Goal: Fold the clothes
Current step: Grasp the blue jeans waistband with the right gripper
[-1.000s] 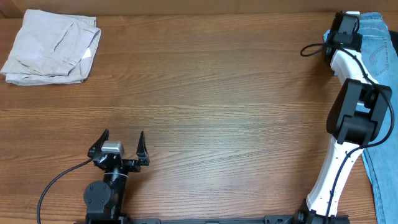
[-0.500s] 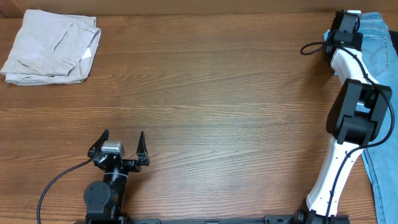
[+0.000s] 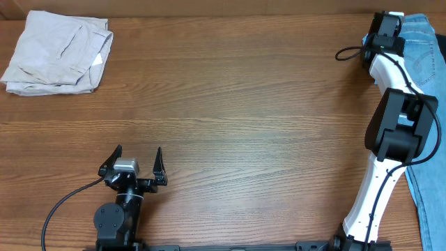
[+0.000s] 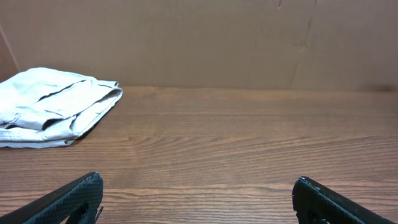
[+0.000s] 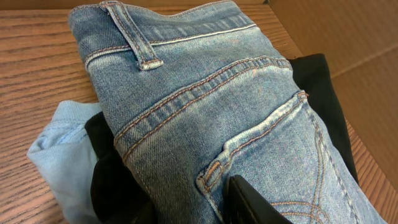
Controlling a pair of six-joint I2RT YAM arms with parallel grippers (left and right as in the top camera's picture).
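On the table's [image 3: 244, 97] far right edge, light blue jeans [image 5: 205, 106] piled over black cloth [image 5: 115, 186], right gripper [image 3: 390, 17] down at a back pocket, its hold impossible to tell. Near the front left, left gripper [image 3: 136, 155] spread wide, holding nothing.

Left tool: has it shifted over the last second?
No. The left tool stands open at the same spot on the table, just as far from the beige cloth as before.

Four pieces of clothing: one pair of jeans [image 5: 205, 112], one black garment [image 5: 318, 81], one pale blue cloth [image 5: 59, 155], one folded beige garment [image 3: 59, 52] — one bench [image 3: 244, 90] — two robot arms [image 3: 397, 125].
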